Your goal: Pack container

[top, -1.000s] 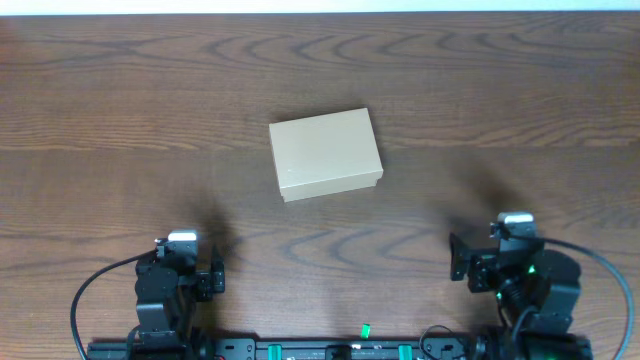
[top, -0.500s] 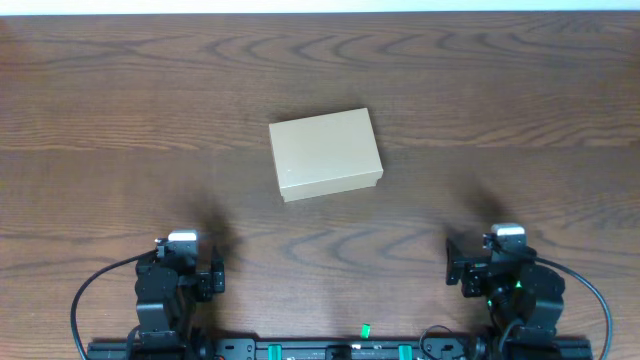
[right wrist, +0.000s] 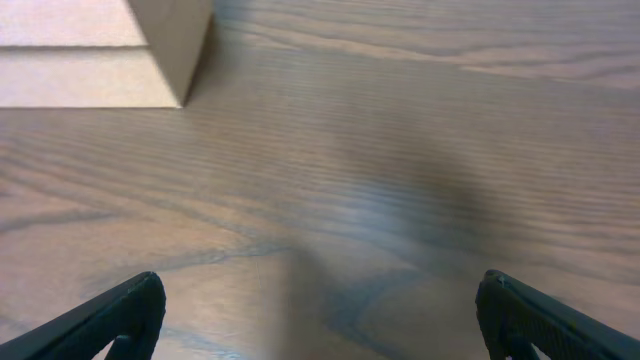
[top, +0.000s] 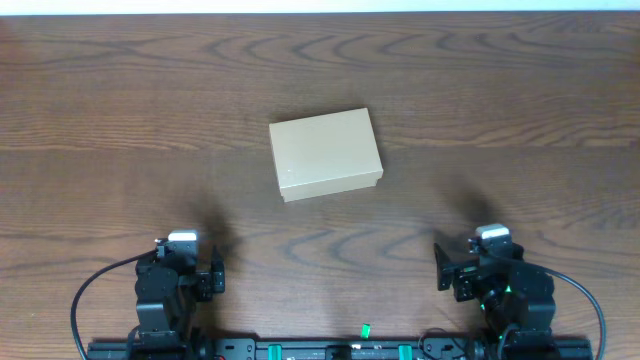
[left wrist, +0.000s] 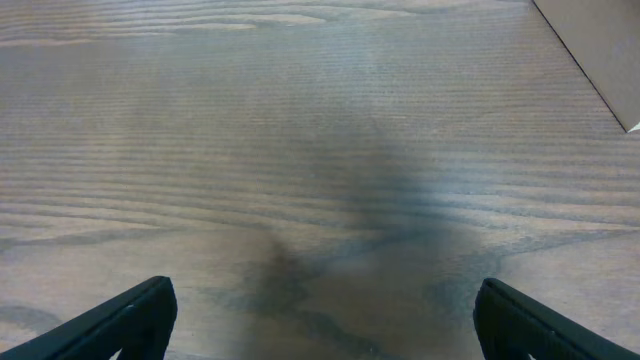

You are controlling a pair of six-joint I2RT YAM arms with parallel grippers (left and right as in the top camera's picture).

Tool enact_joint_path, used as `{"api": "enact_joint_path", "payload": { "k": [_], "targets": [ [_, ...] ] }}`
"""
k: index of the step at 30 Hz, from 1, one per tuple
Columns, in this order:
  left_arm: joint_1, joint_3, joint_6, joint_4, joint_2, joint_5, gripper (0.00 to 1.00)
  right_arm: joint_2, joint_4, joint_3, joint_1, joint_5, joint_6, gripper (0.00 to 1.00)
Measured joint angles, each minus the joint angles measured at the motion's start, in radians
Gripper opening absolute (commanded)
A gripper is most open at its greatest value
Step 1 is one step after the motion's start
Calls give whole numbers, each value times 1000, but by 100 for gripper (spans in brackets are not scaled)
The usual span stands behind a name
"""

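The container (top: 326, 154), a plain tan cardboard box with its lid down, lies near the middle of the wooden table. Its corner shows at the top right of the left wrist view (left wrist: 600, 45) and at the top left of the right wrist view (right wrist: 100, 50). My left gripper (top: 183, 262) sits at the near left, well short of the box, open with bare wood between its fingertips (left wrist: 140, 310). My right gripper (top: 478, 265) sits at the near right, also open and empty, with its fingertips (right wrist: 125, 305) wide apart.
The brown wood-grain table (top: 520, 110) stretches all around the box. A black rail with green markers (top: 365, 328) runs along the near edge between the two arm bases.
The right arm has drawn back towards the near edge and shifted left. The left arm and the box have not moved.
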Motion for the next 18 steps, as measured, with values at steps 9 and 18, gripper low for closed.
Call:
{"api": "enact_joint_path", "payload": {
  "k": [9,18],
  "targets": [
    [0,0,0,0,0,0,96,0,0,0,10,2,0,99],
    [0,0,0,0,0,0,96,0,0,0,10,2,-1,99]
  ]
}}
